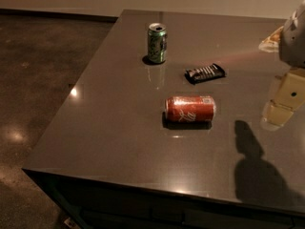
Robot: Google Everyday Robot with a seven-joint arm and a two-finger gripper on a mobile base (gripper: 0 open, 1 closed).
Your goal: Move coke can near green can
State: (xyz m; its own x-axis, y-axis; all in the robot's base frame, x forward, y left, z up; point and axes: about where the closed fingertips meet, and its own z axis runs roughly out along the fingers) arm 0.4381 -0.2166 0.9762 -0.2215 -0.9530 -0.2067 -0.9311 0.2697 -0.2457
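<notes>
Coke can (190, 109) lies on its side, apart from hand (276, 114), which is open and empty.

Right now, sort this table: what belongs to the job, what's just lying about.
Job: red aluminium coke can, on its side; green aluminium can, upright; pale gripper, above the table, right side.
Lying about: flat black snack wrapper.

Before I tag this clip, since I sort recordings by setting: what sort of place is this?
Likely an office kitchenette or break area: a dark polished counter over a speckled concrete floor, holding the coke can, the green can and a black snack wrapper. The gripper hangs at the view's right edge.
</notes>
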